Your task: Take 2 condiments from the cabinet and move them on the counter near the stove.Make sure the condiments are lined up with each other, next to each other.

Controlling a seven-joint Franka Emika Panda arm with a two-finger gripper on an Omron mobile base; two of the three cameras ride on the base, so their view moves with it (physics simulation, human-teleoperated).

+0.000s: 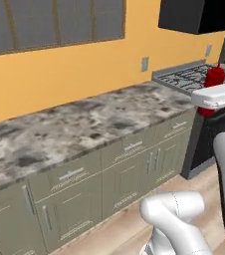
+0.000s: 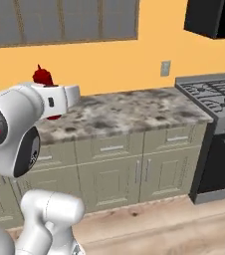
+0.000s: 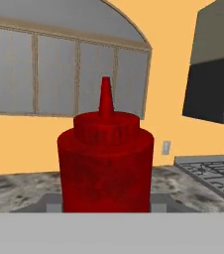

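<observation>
The fingers are clamped on the red bottle (image 3: pixel 105 161), which stands upright in the grip and is carried in the air over the floor, short of the tabletop (image 1: pixel 84 124), on the side of the stove (image 2: pixel 209 97) away from the microwave-dark hood. The main risk from here is, in my judgement, a poor set-down: if the bottle is released while clear of the tabletop, or tilted, it could tip and roll, and a tall narrow squeeze bottle is likely to topple easily. A second risk is placing it too far from the stove, or on the grates themselves, which would miss the spot the task asks for; and with no yellow bottle to be seen on the tabletop, there is nothing yet to line it up against. The hand view shows the bottle close up, with its nozzle and ribbed cap, and the stove edge off to one side, but not how high it hangs. The left base view sets the bottle in front of the stove, while the right base view shows it well apart from the stove, in front of the left stretch of tabletop.
</observation>
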